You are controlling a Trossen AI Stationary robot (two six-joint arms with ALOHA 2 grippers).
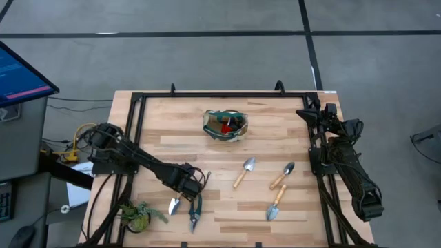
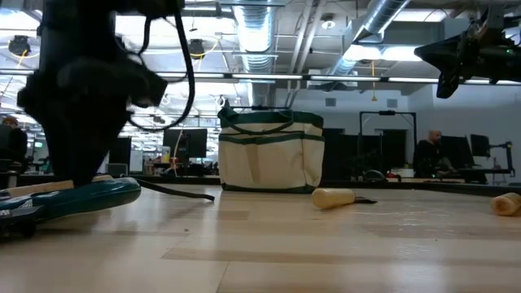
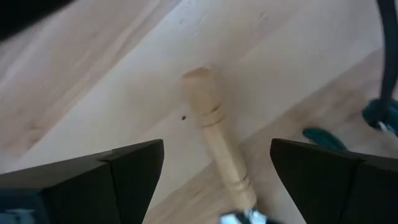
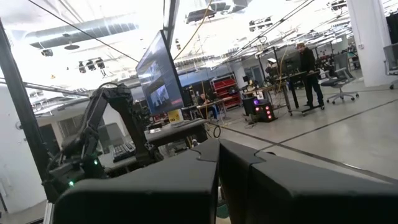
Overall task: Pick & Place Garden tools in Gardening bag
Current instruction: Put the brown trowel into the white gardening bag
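The left gripper, fingers spread, straddled a pale wooden-handled trowel lying near the table's front-left, probably lining up a grasp. The round cream fabric bag sat centre-back. The right gripper, fingers pressed together, waited aside.

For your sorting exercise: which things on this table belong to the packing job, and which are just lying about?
Belong: bag; three trowels right of centre; fourth trowel under the open left hand; shears.
Lying about: leafy plant; monitor.

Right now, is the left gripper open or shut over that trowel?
Open. The left gripper's fingers stand apart, the trowel's wooden handle lying untouched between them.
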